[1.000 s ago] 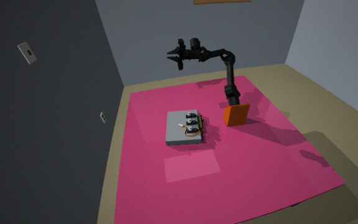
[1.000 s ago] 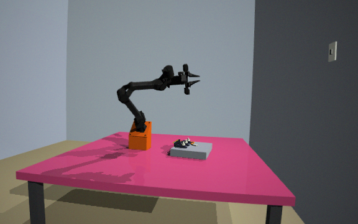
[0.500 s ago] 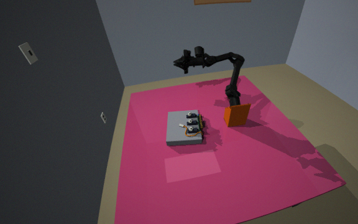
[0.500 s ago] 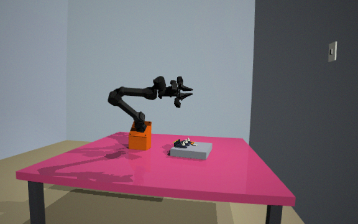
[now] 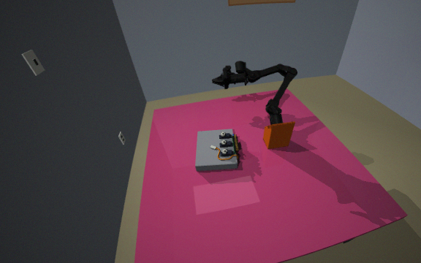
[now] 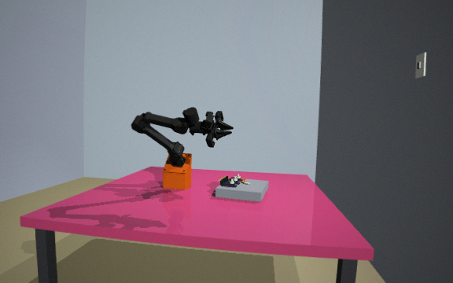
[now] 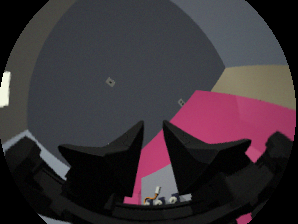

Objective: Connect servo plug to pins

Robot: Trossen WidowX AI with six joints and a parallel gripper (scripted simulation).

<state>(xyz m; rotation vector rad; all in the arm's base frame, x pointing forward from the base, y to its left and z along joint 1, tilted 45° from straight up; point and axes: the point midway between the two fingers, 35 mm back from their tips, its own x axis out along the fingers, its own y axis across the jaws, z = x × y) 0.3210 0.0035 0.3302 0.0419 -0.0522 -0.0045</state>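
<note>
The white plug [image 5: 213,147] [image 6: 247,183] [image 7: 158,190] lies on top of the grey holder block [image 5: 207,158] [image 6: 238,194] [image 7: 156,177]. Its orange lead [image 5: 226,159] [image 7: 151,198] curves around one of three dark servos [image 5: 226,152] with white hubs. The pin row [image 5: 236,143] runs along the block's edge on the arm's side; single pins, the coloured band and its dot are too small to make out. My gripper [image 5: 213,80] [image 6: 232,130] [image 7: 153,123] is open and empty, its fingertips a small gap apart. It is high above the table, well clear of the plug and holder.
The orange arm base [image 5: 279,136] [image 6: 177,179] stands on the pink table [image 5: 287,204] [image 6: 289,220], beside the pin side of the block. A lighter rectangular patch [image 5: 226,196] shows on the table near the block. Walls stand beyond the table.
</note>
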